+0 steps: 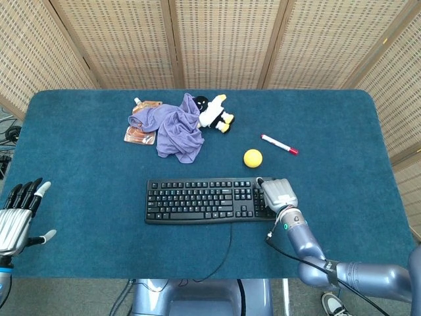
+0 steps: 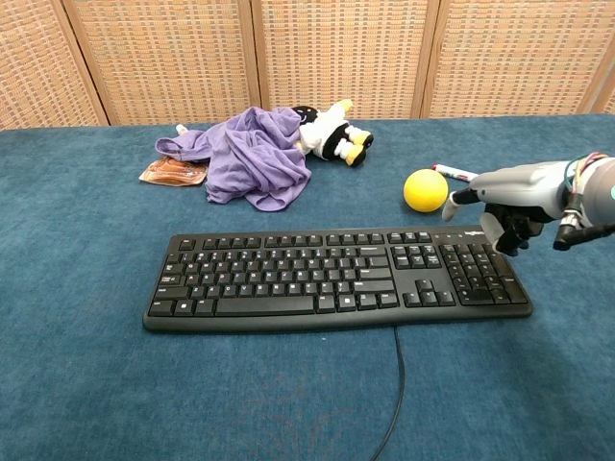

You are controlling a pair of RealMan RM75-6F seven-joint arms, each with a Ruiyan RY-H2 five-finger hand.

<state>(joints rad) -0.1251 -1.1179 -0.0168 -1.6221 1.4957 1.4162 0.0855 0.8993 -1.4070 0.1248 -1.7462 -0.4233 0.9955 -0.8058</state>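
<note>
The left hand [image 1: 14,220] is cut off by the head view's left edge and is not seen from the chest. The packet [image 1: 142,129] and the penguin toy [image 1: 212,112] are partly covered by the purple cloth [image 1: 172,129]. The marker [image 2: 452,173] is partly hidden behind the right hand [image 2: 507,202], which conceals the keyboard [image 1: 204,200] end from above.

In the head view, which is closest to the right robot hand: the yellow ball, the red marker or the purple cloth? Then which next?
From the right robot hand:
1. Yellow ball, just beyond it.
2. Red marker, farther back, to the right.
3. Purple cloth, far back-left.
</note>
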